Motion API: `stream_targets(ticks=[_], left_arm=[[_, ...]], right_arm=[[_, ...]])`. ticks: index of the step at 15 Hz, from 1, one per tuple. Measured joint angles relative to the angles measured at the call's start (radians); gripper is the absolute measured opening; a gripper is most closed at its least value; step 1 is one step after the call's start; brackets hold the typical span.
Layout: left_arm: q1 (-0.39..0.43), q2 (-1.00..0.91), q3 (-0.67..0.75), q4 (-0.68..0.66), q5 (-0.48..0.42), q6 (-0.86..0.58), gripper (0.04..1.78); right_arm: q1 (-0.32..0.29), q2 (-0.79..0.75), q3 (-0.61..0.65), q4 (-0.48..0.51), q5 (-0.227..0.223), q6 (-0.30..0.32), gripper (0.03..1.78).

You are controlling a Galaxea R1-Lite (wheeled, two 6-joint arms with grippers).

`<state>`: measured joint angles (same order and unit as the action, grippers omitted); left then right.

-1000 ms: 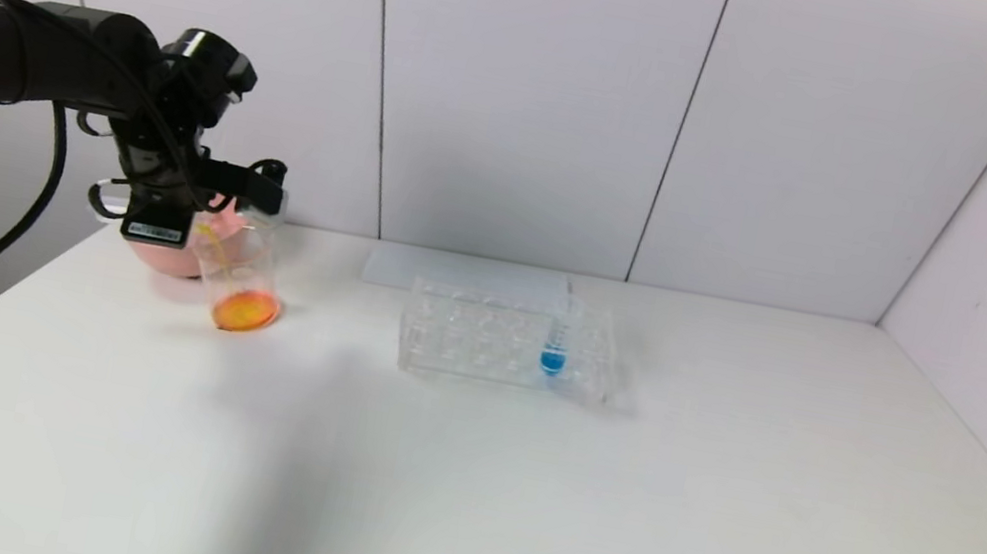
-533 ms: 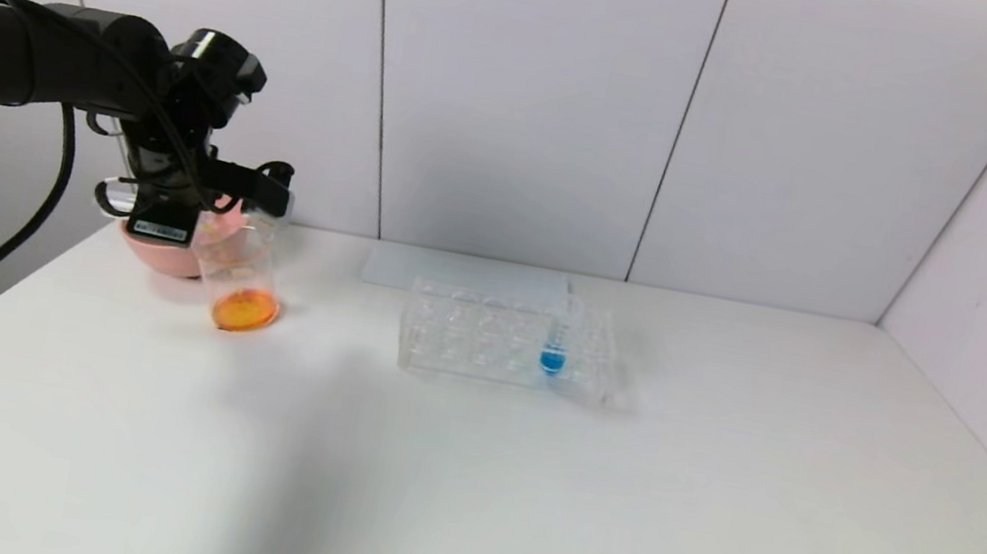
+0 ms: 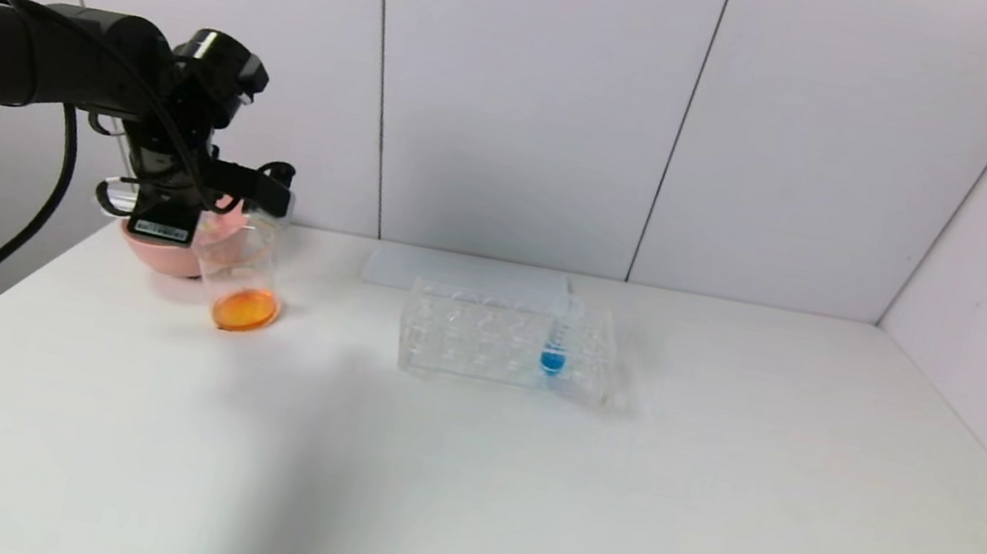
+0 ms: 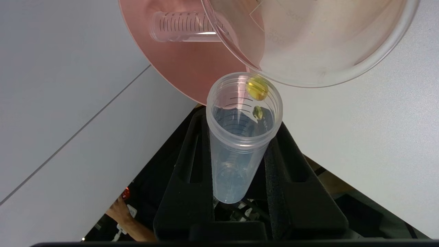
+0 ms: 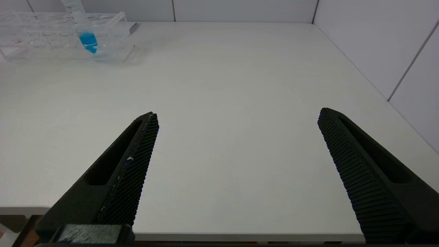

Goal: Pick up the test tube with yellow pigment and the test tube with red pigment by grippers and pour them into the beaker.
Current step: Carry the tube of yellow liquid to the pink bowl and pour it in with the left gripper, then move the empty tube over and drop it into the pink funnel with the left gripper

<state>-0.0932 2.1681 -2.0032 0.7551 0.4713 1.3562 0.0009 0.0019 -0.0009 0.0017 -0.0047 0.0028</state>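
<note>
A: Two drops of yellow are all that remains in the test tube with yellow pigment [image 4: 241, 137]: one bead at the lip, one a little further in. Clear, graduated, rounded base, otherwise drained. It is tipped with its mouth at the rim of the beaker [image 4: 308, 44].

B: Grip?

A: Left pincer [image 4: 240, 161] is clamped on the tube, one black finger on each side of the barrel. In the head view it sits above the beaker [image 3: 239, 278] at the far left of the desk [image 3: 518, 484].

B: Beaker contents?

A: Orange liquid pooled at the bottom. Pink bowl [image 3: 153, 248] directly behind it, touching or just beside; cannot tell which.

B: Red tube?

A: One empty graduated tube [image 4: 185, 26] lies on its side in the bowl, partly covered by the beaker wall. No colour left in it to confirm which one it is.

B: Other arm?

A: Right pincer [image 5: 236, 164] is wide open, holding nothing, well above the near desk edge; out of the head view. Clear rack [image 3: 508, 341] at desk centre with the blue tube [image 3: 557, 339] upright in it. In the head view the held tube is hidden by the pincer.
</note>
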Motion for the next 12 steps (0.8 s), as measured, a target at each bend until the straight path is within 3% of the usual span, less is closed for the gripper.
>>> stream_targets(ticks=[12], left_arm=[[-0.011, -0.001, 0.000, 0.001, 0.023, 0.001, 0.44]], right_arm=[[0.000, 0.000, 0.000, 0.000, 0.000, 0.000, 1.70]])
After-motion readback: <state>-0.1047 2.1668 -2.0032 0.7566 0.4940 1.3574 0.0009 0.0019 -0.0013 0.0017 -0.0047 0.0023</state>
